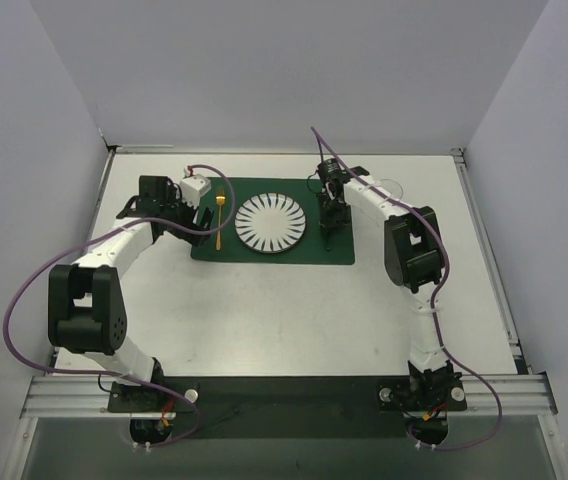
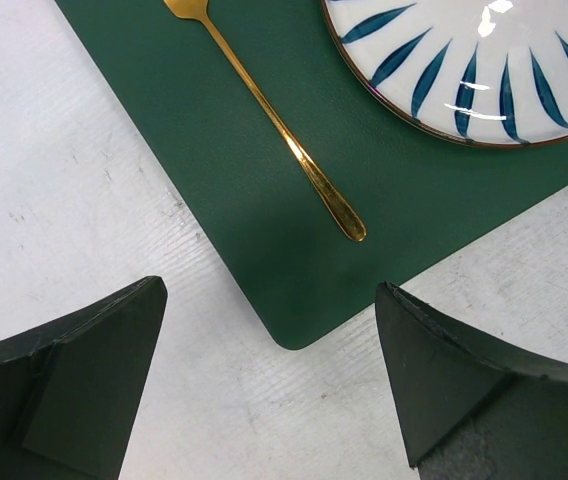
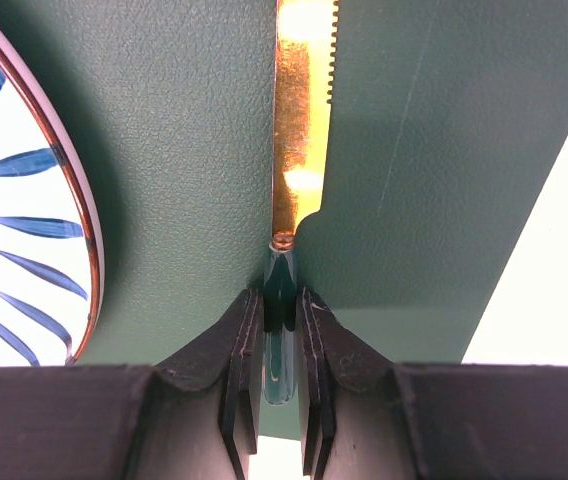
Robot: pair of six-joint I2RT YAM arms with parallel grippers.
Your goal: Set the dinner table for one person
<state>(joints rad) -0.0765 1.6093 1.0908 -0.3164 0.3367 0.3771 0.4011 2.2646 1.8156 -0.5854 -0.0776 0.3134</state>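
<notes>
Room: we see plain pale walls closing in the left, right and top of the overhead frame.
Table (image 1: pixel 264 320): it fills the middle of that frame, a large white flat rectangle with thin metal rails at its edges. Close up, its surface shows faint scuffs.
Mat (image 1: pixel 264 258): dark green, in the upper centre, marking the single place setting.
Plate (image 1: pixel 271 224): white with blue radiating strokes, at the mat's centre so cutlery can flank it.
Fork (image 1: pixel 220 220): gold, lying on the mat left of the plate and apart from its rim, tines toward the top of the frame.
Left gripper (image 2: pixel 269 292): wide open and holding nothing, hovering over the mat's corner near the fork handle. We judge the fork is placed.
Knife (image 3: pixel 302 130): gold serrated blade, on or just above the mat right of the plate; we cannot tell which.
Right gripper (image 3: pixel 280 300): closed tight on the knife's teal translucent handle, we think to line it up beside the plate.
</notes>
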